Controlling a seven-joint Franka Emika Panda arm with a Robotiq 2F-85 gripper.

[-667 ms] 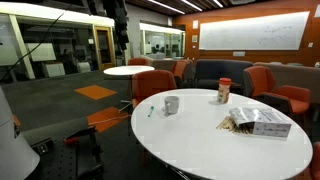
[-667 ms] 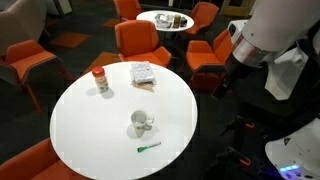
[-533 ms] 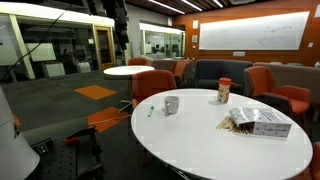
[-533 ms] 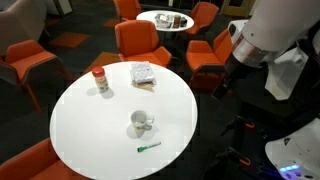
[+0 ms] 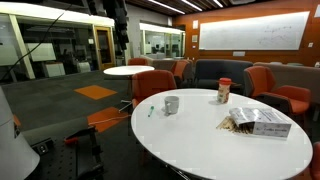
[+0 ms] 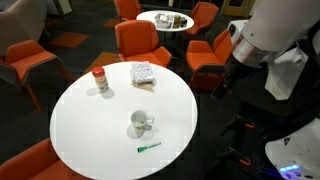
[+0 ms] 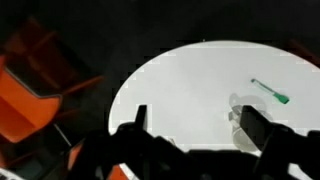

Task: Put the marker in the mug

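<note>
In the wrist view the gripper hangs above the round white table, its fingers spread wide with nothing between them. In an exterior view the marker lies flat near the table's front edge, just apart from the upright mug. Farther back stand a red-lidded jar and a packet.

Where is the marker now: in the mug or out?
Out. In an exterior view the marker lies flat on the white table, apart from the upright mug and nearer the table's edge.
</note>
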